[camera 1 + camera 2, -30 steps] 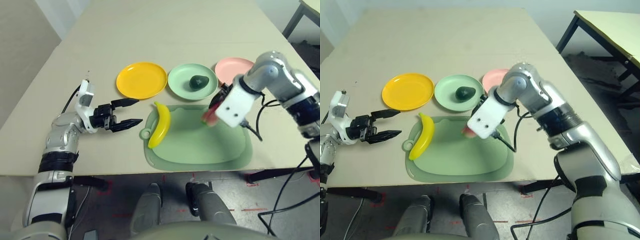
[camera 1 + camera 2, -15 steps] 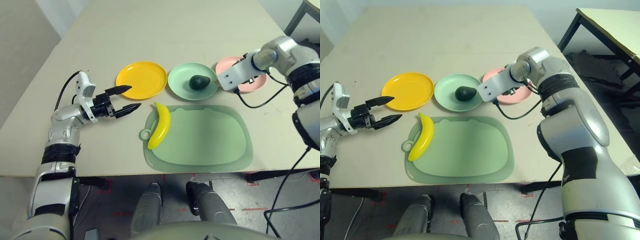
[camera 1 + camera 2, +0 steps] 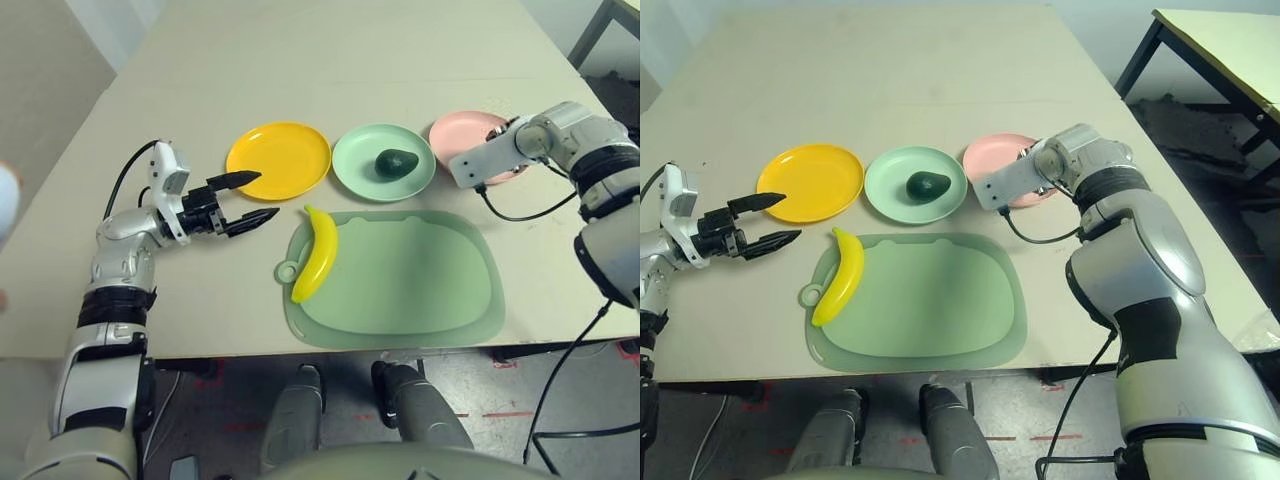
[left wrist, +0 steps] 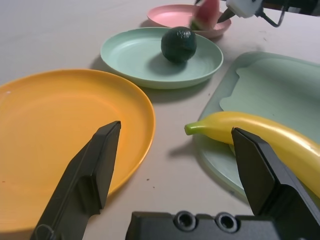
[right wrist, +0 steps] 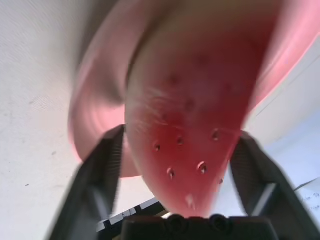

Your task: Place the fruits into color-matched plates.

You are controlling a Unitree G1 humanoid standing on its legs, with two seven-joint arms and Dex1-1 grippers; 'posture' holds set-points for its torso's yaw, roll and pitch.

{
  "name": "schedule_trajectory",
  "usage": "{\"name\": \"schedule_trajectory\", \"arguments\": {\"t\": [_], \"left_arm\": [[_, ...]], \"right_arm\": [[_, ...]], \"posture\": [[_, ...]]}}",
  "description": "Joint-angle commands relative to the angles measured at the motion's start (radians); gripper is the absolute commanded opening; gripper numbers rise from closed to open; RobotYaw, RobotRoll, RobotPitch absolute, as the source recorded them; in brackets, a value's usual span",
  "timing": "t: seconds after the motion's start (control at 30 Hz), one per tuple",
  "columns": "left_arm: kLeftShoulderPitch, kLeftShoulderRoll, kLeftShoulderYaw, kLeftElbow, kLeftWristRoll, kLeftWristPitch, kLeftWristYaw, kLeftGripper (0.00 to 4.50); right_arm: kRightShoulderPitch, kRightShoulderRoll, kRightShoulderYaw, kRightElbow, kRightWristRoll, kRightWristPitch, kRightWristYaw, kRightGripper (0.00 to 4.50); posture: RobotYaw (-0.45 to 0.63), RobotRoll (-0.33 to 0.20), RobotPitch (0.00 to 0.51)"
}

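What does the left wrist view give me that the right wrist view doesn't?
Left wrist alone: the left tool open near the yellow plate, the banana on the cutting board, the avocado in the green plate.

Right wrist alone: a close look at the right tool, its fingers on either side of the wedge.

Both: the watermelon wedge at the pink plate.
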Motion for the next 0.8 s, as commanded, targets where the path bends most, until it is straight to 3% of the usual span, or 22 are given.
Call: {"name": "schedule_trajectory", "arguments": {"t": [0.03,0.2,0.33,0.5,0.67,0.8], "left_arm": [[0.009,0.004,-0.008,-0.009,0.015,-0.015,-0.010,4.50],[0.012,0.002,-0.014,-0.009,0.020,-0.027,-0.015,4.50],[0.007,0.003,-0.015,0.000,0.022,-0.034,-0.023,4.50],[0.011,0.001,-0.018,-0.005,0.022,-0.043,-0.033,4.50],[0.011,0.000,-0.016,-0.002,0.019,-0.045,-0.037,4.50],[0.000,-0.010,-0.025,0.011,0.025,-0.049,-0.042,4.50]], "right_arm": [[0.010,0.003,-0.012,0.002,0.005,-0.011,0.004,4.47],[-0.022,-0.012,-0.031,-0.010,0.015,-0.070,0.029,4.47],[-0.058,-0.030,-0.095,-0.036,0.085,-0.152,0.115,4.47],[-0.022,-0.077,-0.290,-0.115,0.326,-0.212,0.327,4.47],[0.168,-0.173,-0.469,-0.417,0.596,-0.032,0.603,4.47],[0.456,-0.213,-0.636,-0.904,0.823,0.417,0.665,4.47]], "posture": [[0.00,0.000,0.209],[-0.01,0.000,0.201],[-0.01,0.000,0.198],[0.00,0.000,0.194],[-0.01,0.000,0.194],[-0.03,0.000,0.193]]}}
